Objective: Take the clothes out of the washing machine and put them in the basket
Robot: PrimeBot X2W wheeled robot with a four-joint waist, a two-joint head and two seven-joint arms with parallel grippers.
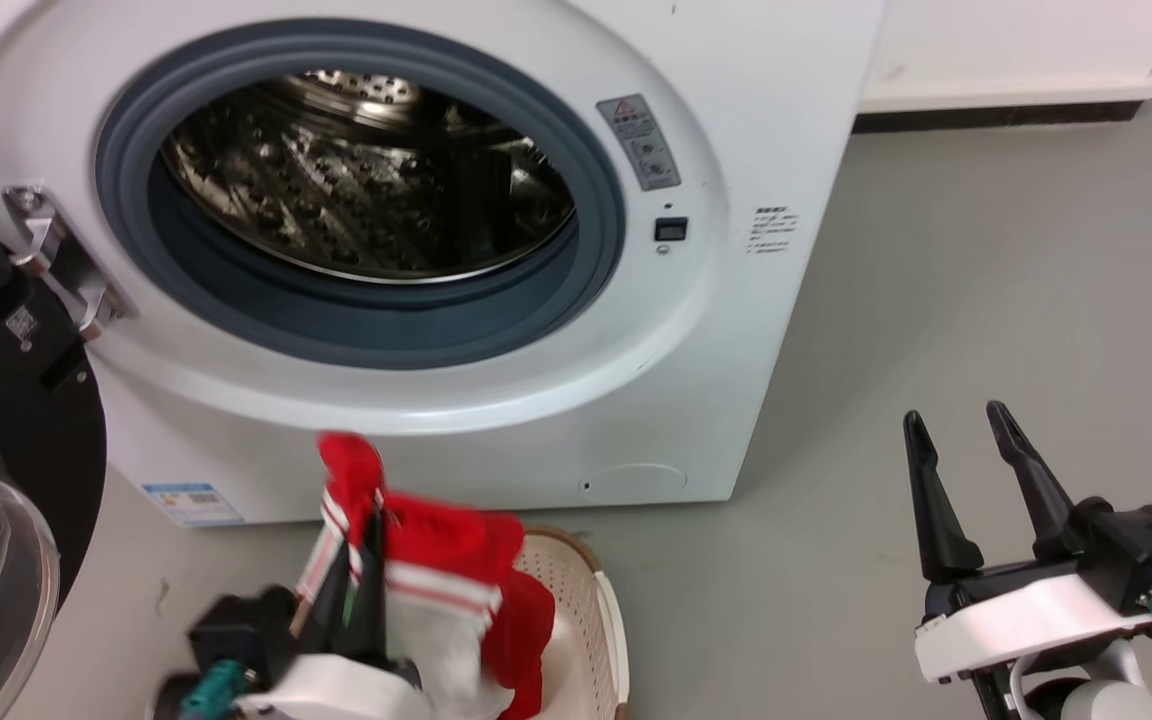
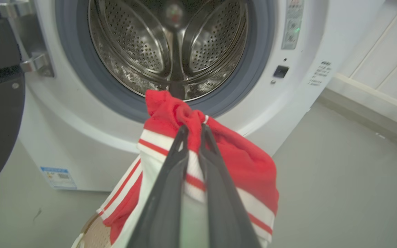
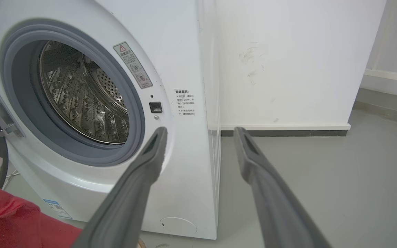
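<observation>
My left gripper [image 1: 368, 512] [image 2: 193, 128] is shut on the clothes: a red and white striped garment [image 1: 441, 565] [image 2: 243, 162], held up in front of the washing machine [image 1: 736, 300] [image 2: 81, 113]. The cloth hangs over the cream basket [image 1: 591, 600] [image 2: 95, 236] on the floor. More red fabric [image 1: 528, 630] reaches down into the basket; whether it is a separate garment I cannot tell. No cloth shows in the steel drum [image 1: 366, 190] [image 3: 81, 100]. My right gripper [image 1: 966, 420] [image 3: 200, 132] is open and holds nothing, to the right of the machine [image 3: 184, 51].
The round black-framed glass door [image 1: 6, 480] stands swung open at the left, close to my left arm. Grey floor [image 1: 986, 260] stretches right of the machine to a white wall with a dark skirting [image 1: 996, 115].
</observation>
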